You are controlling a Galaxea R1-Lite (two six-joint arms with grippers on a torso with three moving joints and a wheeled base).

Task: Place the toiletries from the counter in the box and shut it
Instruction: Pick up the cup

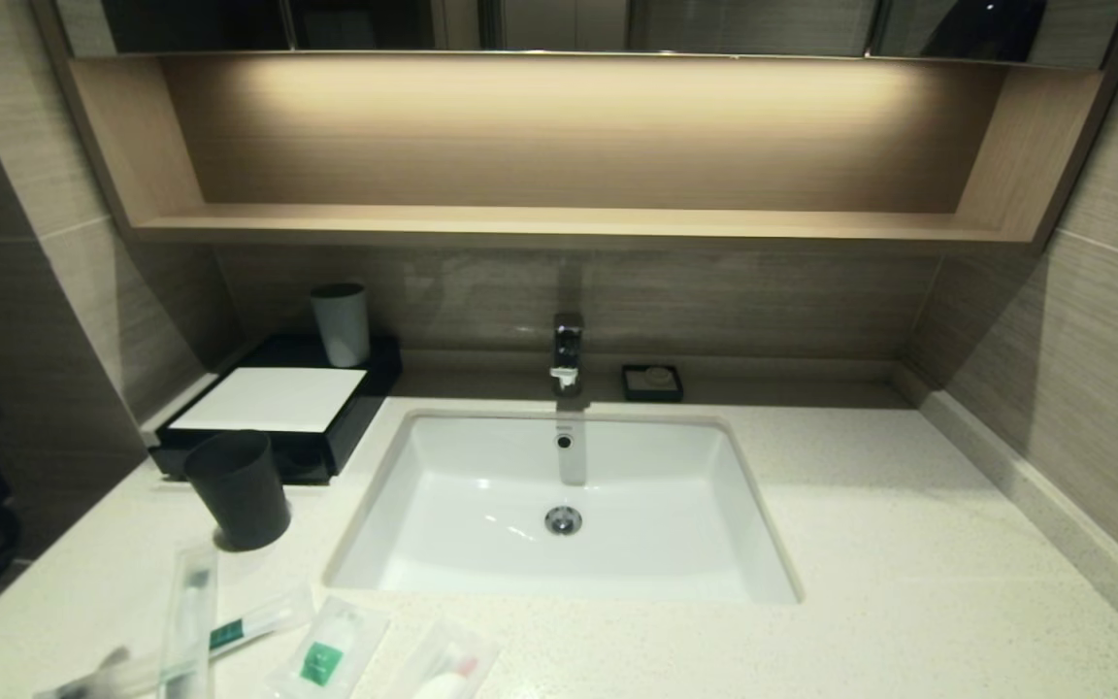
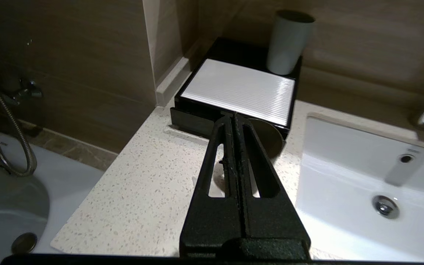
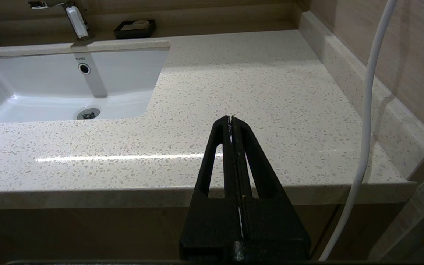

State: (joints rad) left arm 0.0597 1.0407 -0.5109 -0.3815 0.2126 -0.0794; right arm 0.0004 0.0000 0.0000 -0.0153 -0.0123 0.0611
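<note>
**Packets at the front edge, both grippers closed**

Your toiletries [image 1: 326,655] lie along the counter's [image 1: 908,544] front edge, left of the sink [image 1: 481,544]. You have bare stone on the right. Your wrist views show the grippers: left gripper [image 2: 233,117] and right gripper [image 3: 230,118], jaws pressed together, holding nothing. Farther back, the black tumbler [image 1: 238,488] stands before the box [image 1: 273,400].

Box [image 1: 273,400] left of sink [image 1: 559,505] — toiletries [image 1: 326,655] on counter [image 1: 908,544] before it.
</note>
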